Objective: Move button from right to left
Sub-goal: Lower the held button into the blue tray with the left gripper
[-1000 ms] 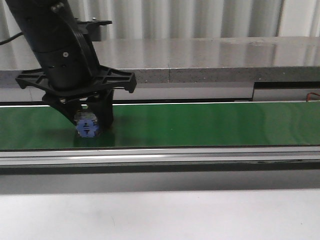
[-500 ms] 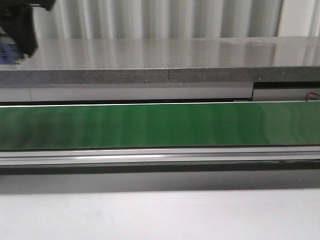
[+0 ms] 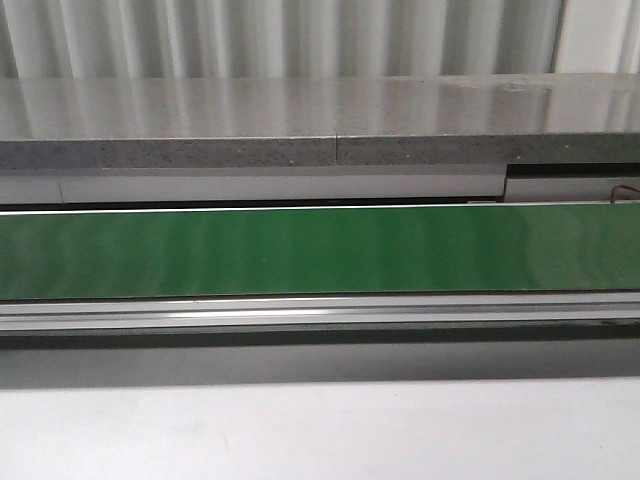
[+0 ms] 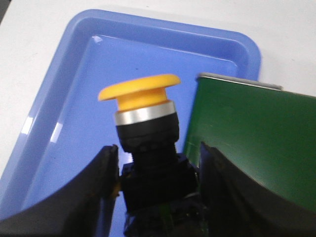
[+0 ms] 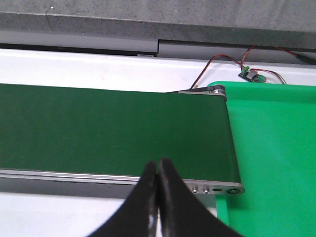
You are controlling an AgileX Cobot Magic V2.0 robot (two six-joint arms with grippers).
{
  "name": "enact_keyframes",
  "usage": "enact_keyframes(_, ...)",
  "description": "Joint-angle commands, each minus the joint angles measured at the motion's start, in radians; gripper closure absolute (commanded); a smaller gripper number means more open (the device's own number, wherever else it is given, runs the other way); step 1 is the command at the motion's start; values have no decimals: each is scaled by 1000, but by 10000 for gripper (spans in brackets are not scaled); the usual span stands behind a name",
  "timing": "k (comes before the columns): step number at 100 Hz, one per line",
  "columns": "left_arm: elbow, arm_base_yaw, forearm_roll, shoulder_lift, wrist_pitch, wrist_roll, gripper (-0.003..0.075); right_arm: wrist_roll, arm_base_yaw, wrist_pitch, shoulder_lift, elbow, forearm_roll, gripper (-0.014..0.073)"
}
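Left tool (image 4: 157,190) clamped on yellow-capped dark-collared push button (image 4: 145,131), carried above shallow blue plastic tray (image 4: 64,113), likely for drop-off. Right tool (image 5: 157,197) pinched closed, empty, over green conveyor belt (image 5: 108,128).

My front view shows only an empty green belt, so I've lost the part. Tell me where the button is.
Observer: The left gripper has it. In the left wrist view the button sits between the two fingers, yellow cap pointing away from the wrist.
Operator: Report what is under it.
Observer: A blue tray lies behind the button, on a white surface. The end of the green belt is right beside the tray.
Operator: Check that tray for other parts.
Observer: None show in the part of the tray that is visible; the button and fingers hide some of it.
Operator: Give me the right arm.
Observer: The right gripper is shut on nothing, above the other end of the belt, next to a green tray.
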Motion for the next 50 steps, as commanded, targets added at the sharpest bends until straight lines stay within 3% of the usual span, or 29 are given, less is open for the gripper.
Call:
enact_keyframes(1, -29, 58, 0, 16, -106, 2, 740, -10, 0, -71, 3, -23, 14, 661)
enact_keyframes(17, -29, 116, -37, 119, -182, 6, 740, -10, 0, -71, 3, -23, 14, 661)
enact_keyframes(50, -29, 118, -53, 312, -271, 7, 740, -10, 0, -71, 3, -23, 14, 661)
